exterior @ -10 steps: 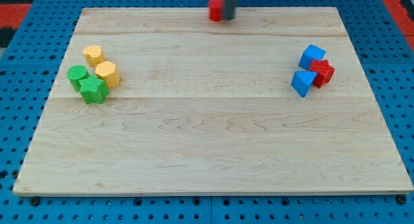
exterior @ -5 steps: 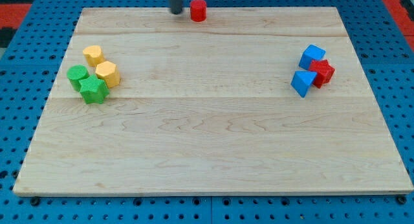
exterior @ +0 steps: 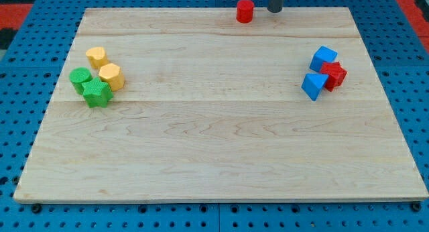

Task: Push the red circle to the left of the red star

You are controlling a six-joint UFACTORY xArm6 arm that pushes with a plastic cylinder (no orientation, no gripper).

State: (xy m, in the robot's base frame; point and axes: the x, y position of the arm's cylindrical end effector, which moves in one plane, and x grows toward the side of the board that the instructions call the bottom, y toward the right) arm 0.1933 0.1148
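At the view's top edge of the wooden board (exterior: 214, 158), the red circle (exterior: 244, 11) stands upright, with my tip (exterior: 275, 10) just beside it on the view's right, a narrow gap between them; the rod is a bare end, holding nothing. Far off toward the view's right sits the red star (exterior: 334, 74), touching a blue block (exterior: 324, 57) above it and a blue block (exterior: 312, 85) at its lower left. On the view's left, two yellow blocks (exterior: 96, 56) (exterior: 110, 76) cluster with a green circle (exterior: 80, 77) and a green star (exterior: 97, 94).
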